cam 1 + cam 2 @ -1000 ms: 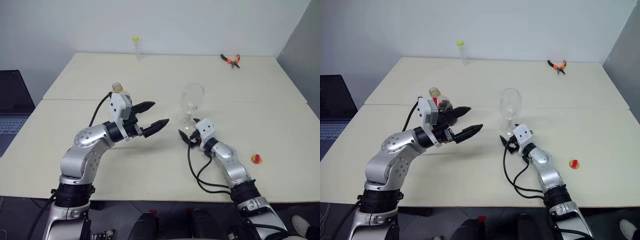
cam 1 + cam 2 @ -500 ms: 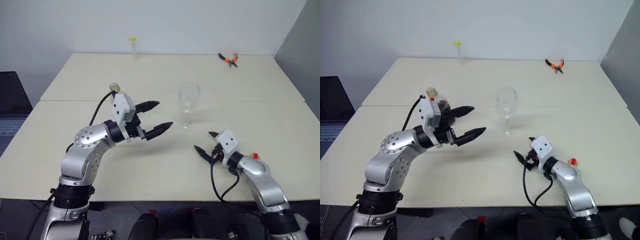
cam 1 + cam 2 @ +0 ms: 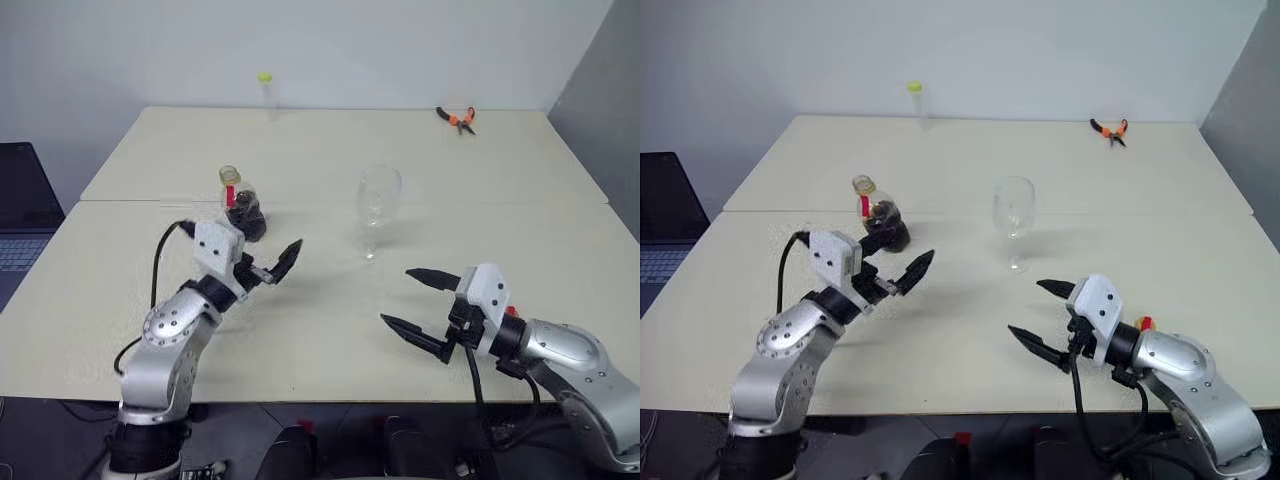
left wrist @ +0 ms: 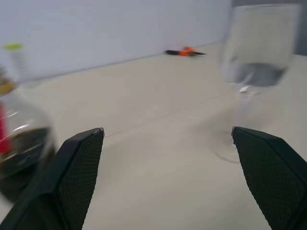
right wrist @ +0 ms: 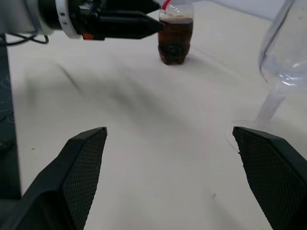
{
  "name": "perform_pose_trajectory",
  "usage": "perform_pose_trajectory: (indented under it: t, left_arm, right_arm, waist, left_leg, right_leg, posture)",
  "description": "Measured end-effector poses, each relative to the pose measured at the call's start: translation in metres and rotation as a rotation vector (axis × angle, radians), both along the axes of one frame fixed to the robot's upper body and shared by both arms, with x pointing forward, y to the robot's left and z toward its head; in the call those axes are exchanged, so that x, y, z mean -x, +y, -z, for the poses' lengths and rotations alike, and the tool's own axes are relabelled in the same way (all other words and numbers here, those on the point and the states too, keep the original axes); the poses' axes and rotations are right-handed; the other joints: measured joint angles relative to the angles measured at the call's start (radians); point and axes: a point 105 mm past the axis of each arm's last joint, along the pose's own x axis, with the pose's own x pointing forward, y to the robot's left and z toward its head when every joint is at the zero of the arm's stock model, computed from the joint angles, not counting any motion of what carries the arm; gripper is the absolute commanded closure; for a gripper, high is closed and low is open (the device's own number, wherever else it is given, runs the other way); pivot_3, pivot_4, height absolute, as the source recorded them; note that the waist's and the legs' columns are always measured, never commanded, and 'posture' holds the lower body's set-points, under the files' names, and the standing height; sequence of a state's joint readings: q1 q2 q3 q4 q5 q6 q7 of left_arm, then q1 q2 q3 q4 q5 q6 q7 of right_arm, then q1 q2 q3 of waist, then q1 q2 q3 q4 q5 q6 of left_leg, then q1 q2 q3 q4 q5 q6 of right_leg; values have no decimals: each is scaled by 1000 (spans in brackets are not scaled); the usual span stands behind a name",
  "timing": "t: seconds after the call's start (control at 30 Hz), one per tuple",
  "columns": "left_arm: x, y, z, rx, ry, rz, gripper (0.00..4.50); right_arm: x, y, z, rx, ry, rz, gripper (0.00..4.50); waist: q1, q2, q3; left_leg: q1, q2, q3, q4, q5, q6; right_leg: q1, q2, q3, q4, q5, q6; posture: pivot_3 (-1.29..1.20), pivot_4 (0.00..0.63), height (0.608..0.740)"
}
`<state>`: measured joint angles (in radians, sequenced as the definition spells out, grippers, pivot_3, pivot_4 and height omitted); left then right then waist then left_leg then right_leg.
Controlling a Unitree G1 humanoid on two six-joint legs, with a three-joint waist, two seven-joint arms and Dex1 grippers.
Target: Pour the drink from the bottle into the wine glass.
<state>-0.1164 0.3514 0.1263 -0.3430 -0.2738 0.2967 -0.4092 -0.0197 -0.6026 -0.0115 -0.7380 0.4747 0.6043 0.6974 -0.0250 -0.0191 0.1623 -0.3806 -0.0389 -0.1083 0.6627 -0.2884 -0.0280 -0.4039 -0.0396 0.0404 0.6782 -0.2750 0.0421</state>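
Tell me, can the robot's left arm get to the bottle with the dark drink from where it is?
Probably yes. The open left gripper sits just in front of the bottle, with only bare table between them.

Pale wall (image 3: 400,40), cream table (image 3: 320,150), seam across, grey partition (image 3: 610,100)

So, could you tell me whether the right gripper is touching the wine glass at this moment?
Apart. In the left eye view the right gripper, open, hangs well short of the wine glass, with bare table between them.
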Motion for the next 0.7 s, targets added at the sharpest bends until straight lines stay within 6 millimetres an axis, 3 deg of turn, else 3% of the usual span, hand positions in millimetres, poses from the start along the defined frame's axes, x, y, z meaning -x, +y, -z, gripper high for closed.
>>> perform_pose_trajectory:
  t: [0.23, 0.7]
  left_arm:
    - [-18, 41, 11, -11, 6, -271, 0]
    - [-62, 39, 7, -12, 74, -228, 0]
  right_arm:
    - [-8, 8, -23, -7, -66, -30, 24]
    - [-2, 22, -36, -37, -17, -91, 24]
  waist:
    - [3, -1, 0]
    - [11, -2, -1]
  left_leg:
    - [-1, -1, 0, 0, 0, 0]
    - [-1, -1, 0, 0, 0, 0]
  right_leg:
    - [0, 1, -1, 0, 0, 0]
    - [0, 1, -1, 0, 0, 0]
  posture:
    - [0, 150, 740]
    - [0, 150, 740]
